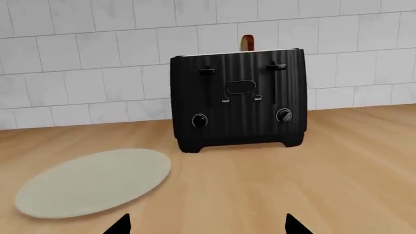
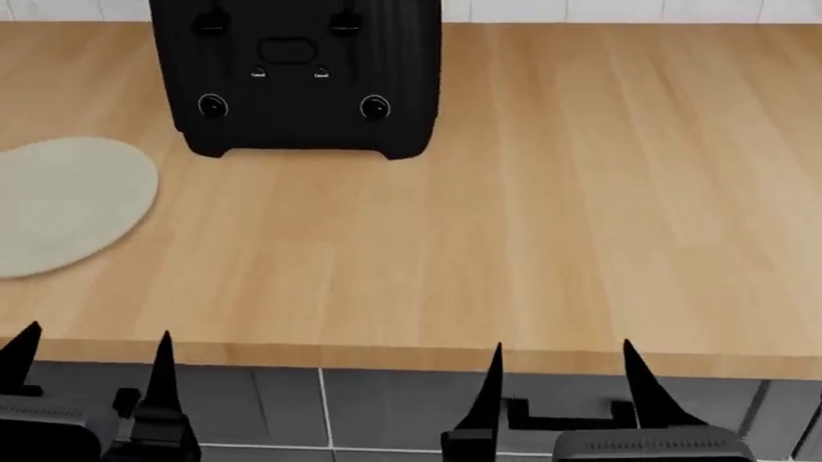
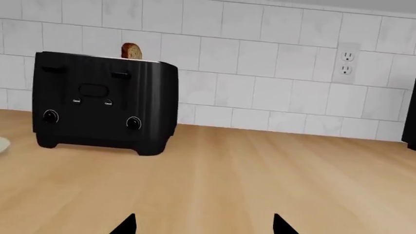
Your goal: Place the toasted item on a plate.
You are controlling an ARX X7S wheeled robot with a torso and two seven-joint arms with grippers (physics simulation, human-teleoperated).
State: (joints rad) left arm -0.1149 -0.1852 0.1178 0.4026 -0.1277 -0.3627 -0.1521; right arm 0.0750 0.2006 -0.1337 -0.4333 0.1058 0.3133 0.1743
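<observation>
A slice of toast (image 1: 248,43) (image 3: 131,50) pokes up from the top of the black toaster (image 1: 237,100) (image 2: 295,77) (image 3: 104,102); the head view cuts off the toaster's top, so the toast is hidden there. To the left of the toaster, the pale round plate (image 1: 94,181) (image 2: 58,202) lies flat on the wooden counter (image 2: 514,212). My left gripper (image 2: 90,361) (image 1: 208,225) and right gripper (image 2: 561,371) (image 3: 202,225) both hang open and empty at the counter's front edge, well short of the toaster.
A white tiled wall (image 3: 260,73) runs behind the counter, with a power outlet (image 3: 346,62) to the right of the toaster. Grey cabinet fronts (image 2: 385,404) lie below the counter edge. A dark object (image 3: 410,117) shows at the far right.
</observation>
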